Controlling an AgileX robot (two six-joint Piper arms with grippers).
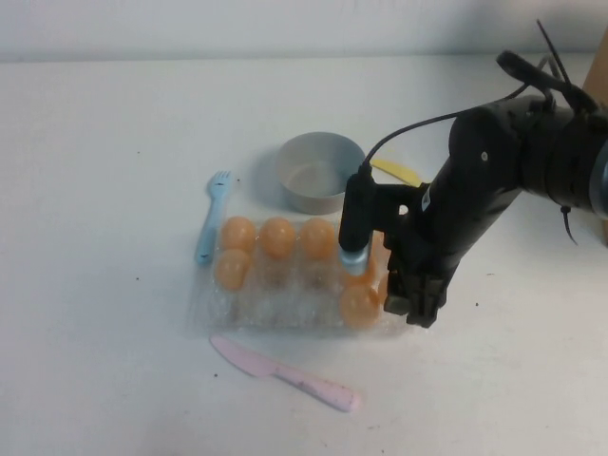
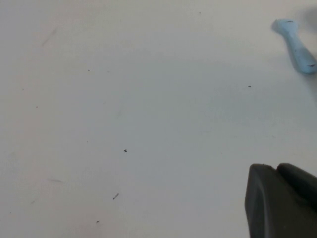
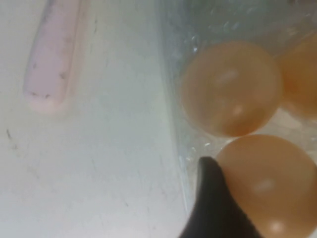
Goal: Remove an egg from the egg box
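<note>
The crinkly clear egg box sits on the white counter; the right claw hangs at its right end, one dark finger against a smooth peach egg, its grip probably closed but partly hidden. The left claw is cut off, but it is shut and empty.

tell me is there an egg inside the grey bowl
No, in the high view the grey bowl holds nothing; the eggs sit in the egg box, where the right gripper works.
</note>
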